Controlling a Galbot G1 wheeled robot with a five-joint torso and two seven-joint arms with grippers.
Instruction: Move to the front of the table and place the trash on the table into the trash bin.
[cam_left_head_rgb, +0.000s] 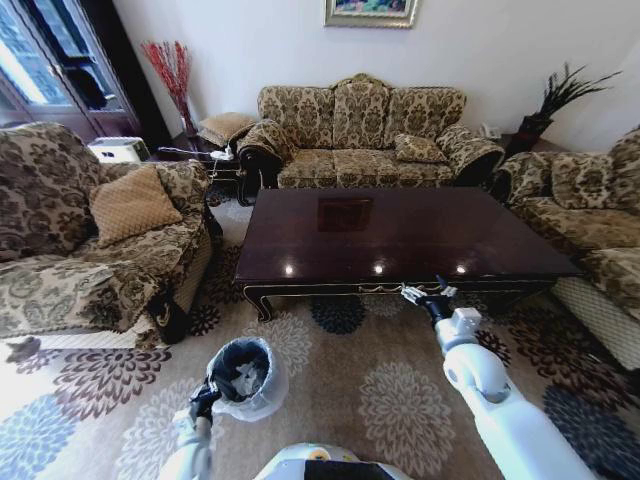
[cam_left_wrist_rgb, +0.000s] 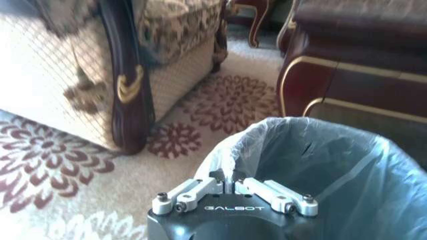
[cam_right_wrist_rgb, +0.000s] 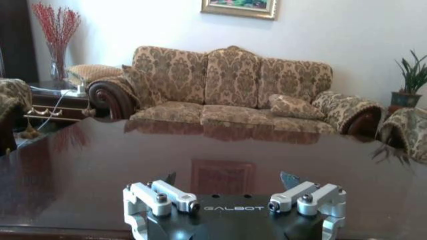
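Looking down from the head camera, you have the table (cam_left_head_rgb: 400, 235) straight ahead, its dark glossy top reflecting the room and ceiling lights, with the patterned sofa (cam_left_head_rgb: 365, 130) beyond it and an armchair (cam_left_head_rgb: 90, 230) to your left. Your right gripper (cam_left_head_rgb: 425, 293) hangs at the near edge of the table, just at the carved apron; from the right wrist camera you see its fingers (cam_right_wrist_rgb: 172, 194) spread wide apart with nothing between them, pointed across the tabletop (cam_right_wrist_rgb: 220, 165) toward the sofa (cam_right_wrist_rgb: 233, 85). Your left gripper (cam_left_head_rgb: 205, 398) is low over the floral carpet (cam_left_head_rgb: 390, 400), right at the near rim of the trash bin (cam_left_head_rgb: 262, 395), which it holds up off the carpet in front of the table's left corner, near the armchair's dark wooden leg. From the left wrist camera, that gripper (cam_left_wrist_rgb: 233, 186) has its fingertips drawn together, pinching the translucent bag liner where it folds over the rim of the bin (cam_left_wrist_rgb: 347, 170). Inside the bin, in the head view, you can make out some pale trash (cam_left_head_rgb: 243, 377) against the dark interior; what the pieces are cannot be told.
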